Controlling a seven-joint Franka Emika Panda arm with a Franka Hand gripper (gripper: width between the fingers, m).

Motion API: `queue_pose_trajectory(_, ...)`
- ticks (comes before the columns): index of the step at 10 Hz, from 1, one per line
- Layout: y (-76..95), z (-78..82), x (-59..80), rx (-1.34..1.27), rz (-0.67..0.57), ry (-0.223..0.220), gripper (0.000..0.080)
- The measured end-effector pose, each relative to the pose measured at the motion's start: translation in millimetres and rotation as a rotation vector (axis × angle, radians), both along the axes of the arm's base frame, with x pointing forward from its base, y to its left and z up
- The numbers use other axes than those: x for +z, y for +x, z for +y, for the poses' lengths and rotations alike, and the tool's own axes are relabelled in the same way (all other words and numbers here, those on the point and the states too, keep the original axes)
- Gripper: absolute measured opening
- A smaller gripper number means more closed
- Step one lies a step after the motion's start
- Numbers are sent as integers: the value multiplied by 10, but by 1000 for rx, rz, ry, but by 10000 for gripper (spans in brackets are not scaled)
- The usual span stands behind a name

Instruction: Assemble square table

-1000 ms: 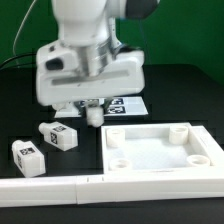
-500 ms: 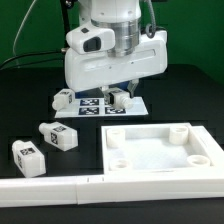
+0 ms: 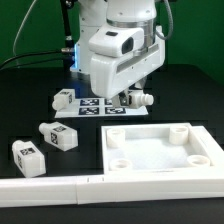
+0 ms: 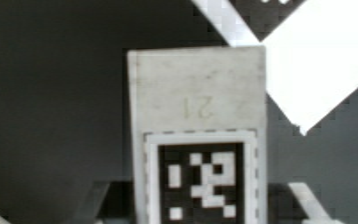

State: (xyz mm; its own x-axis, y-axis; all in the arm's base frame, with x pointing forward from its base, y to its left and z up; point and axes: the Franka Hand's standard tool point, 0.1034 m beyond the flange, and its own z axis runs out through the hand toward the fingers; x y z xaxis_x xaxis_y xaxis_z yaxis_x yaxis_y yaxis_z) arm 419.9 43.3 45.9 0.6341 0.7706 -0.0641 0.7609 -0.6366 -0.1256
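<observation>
The white square tabletop (image 3: 160, 152) lies tray-side up at the exterior view's lower right, with round holes in its corners. My gripper (image 3: 130, 98) hangs just behind its far edge, shut on a white table leg (image 3: 141, 99) that sticks out sideways. In the wrist view this leg (image 4: 195, 100) fills the gap at my gripper (image 4: 206, 205), its black-and-white tag facing the camera. Two loose legs (image 3: 60, 136) (image 3: 30, 154) lie on the table to the exterior view's left. A further leg (image 3: 62, 98) rests by the marker board (image 3: 97, 106).
A long white L-shaped rail (image 3: 55, 190) runs along the front edge and up beside the tabletop. Cables and a green wall stand behind the arm. The table surface is black.
My gripper has carried the leg toward the exterior view's right, from above the marker board's middle to its right end. The tabletop and loose legs have stayed put.
</observation>
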Motion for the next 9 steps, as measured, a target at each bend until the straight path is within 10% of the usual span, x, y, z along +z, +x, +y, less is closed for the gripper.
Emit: queue_pose_trajectory(9, -42, 81, -31, 870, 1, 71, 284)
